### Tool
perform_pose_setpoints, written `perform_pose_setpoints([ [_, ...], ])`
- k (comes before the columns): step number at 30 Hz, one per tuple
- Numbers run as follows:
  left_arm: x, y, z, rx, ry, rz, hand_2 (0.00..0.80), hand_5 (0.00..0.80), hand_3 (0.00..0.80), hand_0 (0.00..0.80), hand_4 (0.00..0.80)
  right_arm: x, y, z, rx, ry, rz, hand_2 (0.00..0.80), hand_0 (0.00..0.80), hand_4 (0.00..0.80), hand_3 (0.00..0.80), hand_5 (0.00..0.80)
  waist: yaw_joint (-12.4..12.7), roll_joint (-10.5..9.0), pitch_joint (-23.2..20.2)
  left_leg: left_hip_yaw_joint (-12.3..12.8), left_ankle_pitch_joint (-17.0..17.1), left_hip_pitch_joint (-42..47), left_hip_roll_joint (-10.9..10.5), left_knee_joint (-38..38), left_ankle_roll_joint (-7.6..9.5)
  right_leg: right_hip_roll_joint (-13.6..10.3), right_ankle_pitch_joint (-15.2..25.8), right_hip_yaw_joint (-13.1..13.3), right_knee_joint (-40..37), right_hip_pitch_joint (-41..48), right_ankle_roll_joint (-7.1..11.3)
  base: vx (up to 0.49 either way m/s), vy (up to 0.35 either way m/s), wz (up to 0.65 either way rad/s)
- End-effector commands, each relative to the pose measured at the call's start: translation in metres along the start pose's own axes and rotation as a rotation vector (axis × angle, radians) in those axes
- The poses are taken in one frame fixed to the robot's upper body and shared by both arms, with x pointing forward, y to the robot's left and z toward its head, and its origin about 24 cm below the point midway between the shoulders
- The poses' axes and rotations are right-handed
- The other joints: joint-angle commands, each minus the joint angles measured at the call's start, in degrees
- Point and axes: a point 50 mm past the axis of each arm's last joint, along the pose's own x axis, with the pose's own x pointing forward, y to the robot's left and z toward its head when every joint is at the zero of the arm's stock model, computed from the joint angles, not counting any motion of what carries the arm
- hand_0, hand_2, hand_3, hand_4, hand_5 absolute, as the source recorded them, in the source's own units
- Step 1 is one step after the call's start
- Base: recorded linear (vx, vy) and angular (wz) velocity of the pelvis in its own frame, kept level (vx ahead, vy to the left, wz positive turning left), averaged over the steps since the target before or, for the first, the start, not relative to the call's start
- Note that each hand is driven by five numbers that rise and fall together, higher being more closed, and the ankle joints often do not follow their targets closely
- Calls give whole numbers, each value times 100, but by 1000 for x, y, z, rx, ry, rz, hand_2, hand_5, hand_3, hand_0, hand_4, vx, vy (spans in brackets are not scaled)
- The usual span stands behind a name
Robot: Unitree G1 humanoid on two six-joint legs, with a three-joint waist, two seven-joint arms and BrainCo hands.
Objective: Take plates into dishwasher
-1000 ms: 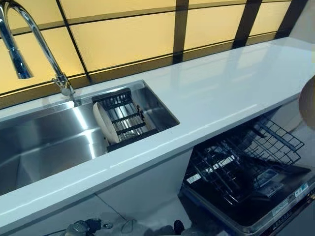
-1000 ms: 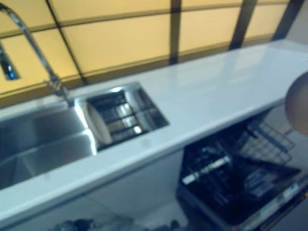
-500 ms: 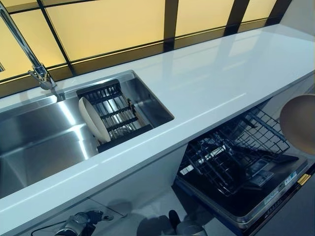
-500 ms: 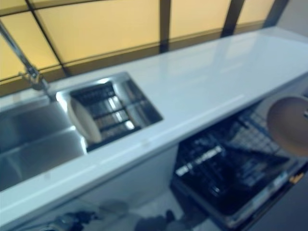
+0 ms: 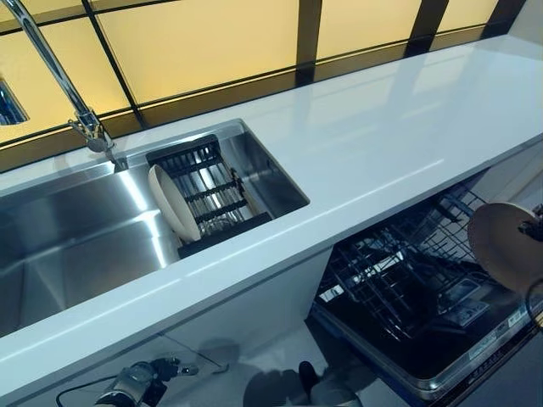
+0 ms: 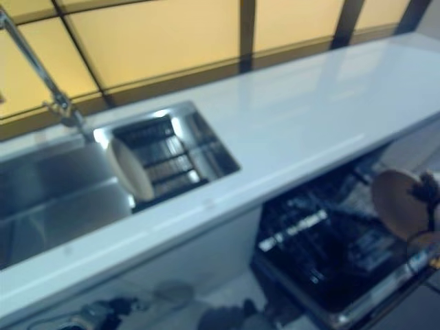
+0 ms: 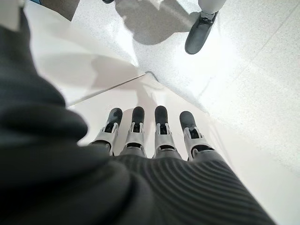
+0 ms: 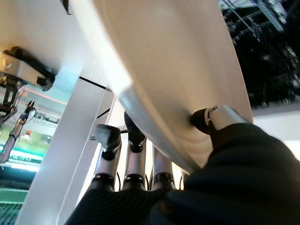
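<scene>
My right hand (image 8: pixel 215 122) is shut on a beige plate (image 5: pixel 506 246), its thumb on one face and its fingers (image 8: pixel 135 164) behind the other. The plate is held on edge above the right side of the dishwasher's black wire rack (image 5: pixel 394 280). A second beige plate (image 5: pixel 172 203) stands on edge in the dark dish rack (image 5: pixel 216 191) inside the steel sink (image 5: pixel 76 246). My left hand (image 7: pixel 150 136) hangs low by the floor with straight fingers and holds nothing.
The open dishwasher door (image 5: pixel 424 373) juts out under the white countertop (image 5: pixel 399 127). The wire rack is pulled out over it. A tall curved faucet (image 5: pixel 51 72) stands behind the sink, with a yellow panelled wall behind the counter.
The camera has shifted. My right hand has brought the plate down and inward from the right edge, so it now hangs lower over the dishwasher rack.
</scene>
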Motion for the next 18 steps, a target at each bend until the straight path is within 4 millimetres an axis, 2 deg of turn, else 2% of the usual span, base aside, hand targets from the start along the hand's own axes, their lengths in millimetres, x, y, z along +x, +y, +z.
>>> perform_pose_setpoints([
  [1, -7, 30, 8, 98, 5, 81, 0, 0, 0, 0, 0, 10, -14, 7, -41, 85, -131, 800, 800, 800, 800, 800, 257, -321, -134, -174, -260, 317, 83, 27, 103, -319, -101, -105, 22, 61, 539, 19, -20, 11],
  [8, -6, 27, 10, 129, -4, 70, 0, 0, 0, 0, 0, 14, -4, 11, -203, 196, -155, 800, 800, 800, 800, 800, 446, -245, -145, -294, -249, 293, 84, 27, 95, -372, -112, -259, 16, 103, 543, 22, -18, 12],
  [18, -3, 20, 12, 149, 0, 68, 0, 0, 0, 0, 0, 21, 2, 18, -291, 244, -134, 800, 800, 800, 800, 800, 625, -141, -60, -396, -208, 180, 104, 27, 80, -408, -110, -330, 28, 20, 547, 3, -14, 7],
])
